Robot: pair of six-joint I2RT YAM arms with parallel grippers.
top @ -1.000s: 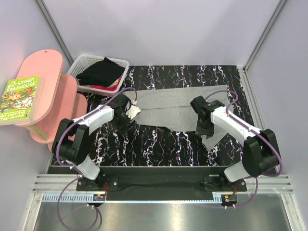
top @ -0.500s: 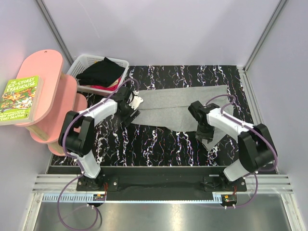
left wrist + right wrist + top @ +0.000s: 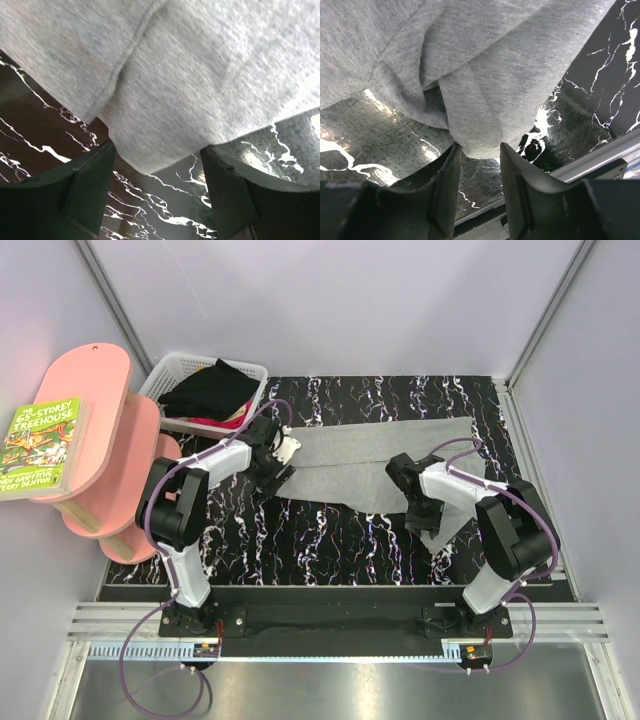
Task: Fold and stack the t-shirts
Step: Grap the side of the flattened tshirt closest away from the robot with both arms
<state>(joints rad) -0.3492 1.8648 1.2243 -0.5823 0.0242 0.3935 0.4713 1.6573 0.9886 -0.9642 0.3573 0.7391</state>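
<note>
A light heather-grey t-shirt (image 3: 370, 455) lies spread across the middle of the black marbled table (image 3: 330, 535), with one part trailing toward the near right. My left gripper (image 3: 279, 456) hangs over the shirt's left edge. Its jaws are open wide, and in the left wrist view a rounded corner of the grey t-shirt (image 3: 200, 75) reaches just between the fingertips (image 3: 102, 165). My right gripper (image 3: 418, 506) is low at the near right part. It is open more narrowly, with a bunched fold of the grey t-shirt (image 3: 485, 75) lying at its tips (image 3: 451, 160). A black t-shirt (image 3: 210, 388) lies in the basket.
The white lattice basket (image 3: 170, 368) stands at the table's far left corner, with something red under the black cloth. A pink shelf unit (image 3: 100, 440) holding a book (image 3: 42, 445) stands left of the table. Walls close in the back and the right.
My left gripper has moved a little farther back along the shirt's left edge. My right gripper has shifted slightly nearer. The shirt has hardly moved.
</note>
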